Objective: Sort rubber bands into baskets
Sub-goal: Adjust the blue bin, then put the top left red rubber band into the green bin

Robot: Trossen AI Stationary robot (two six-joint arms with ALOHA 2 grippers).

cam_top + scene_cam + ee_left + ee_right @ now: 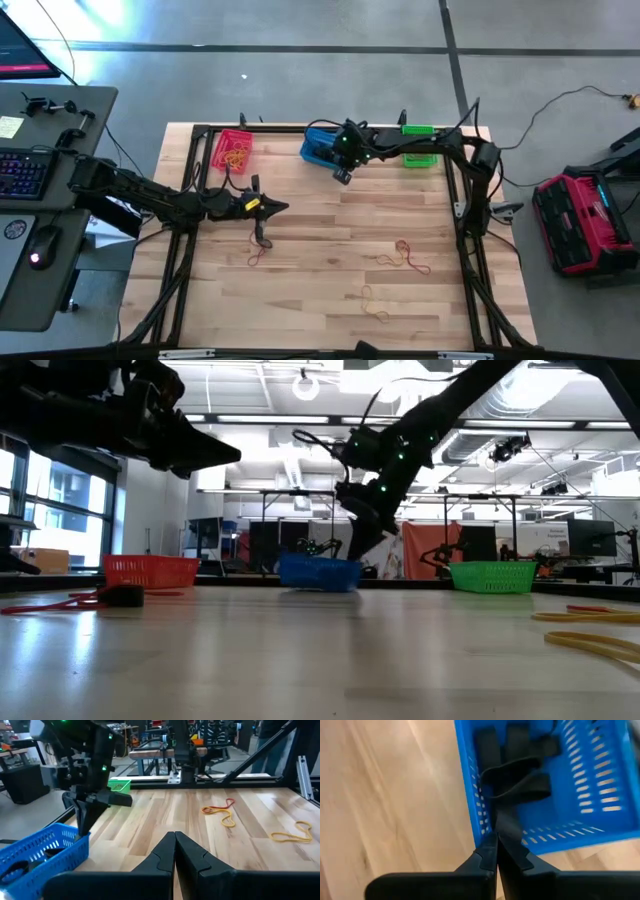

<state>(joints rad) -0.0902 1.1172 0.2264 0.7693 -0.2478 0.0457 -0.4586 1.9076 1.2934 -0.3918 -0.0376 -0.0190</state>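
Observation:
The blue basket [320,148] stands at the table's far edge between the red-pink basket [232,150], which holds yellow-tan bands, and the green basket [420,150]. Several black bands [512,760] lie in the blue basket. My right gripper [496,845] is shut above the blue basket's near wall [475,805], pointing down; it also shows in the high view [342,175]. My left gripper [278,207] is shut and empty above the table's left middle. Loose bands lie on the table: a red one [258,250] with a black one [125,597], a red and yellow pair [405,255], and a yellow one [372,300]. My right gripper has a dark blurred shape [507,825] just past its shut fingertips, over the basket's near wall. I cannot tell whether it is a held black band or a shadow, nor whether the fingers touch the basket.
A black frame [455,200] runs round the table's edges. A desk with a keyboard [22,172] stands to the left of the table and a red case [580,220] lies on the floor to the right. Wood with loose bands on it lies between the two arms and the near edge.

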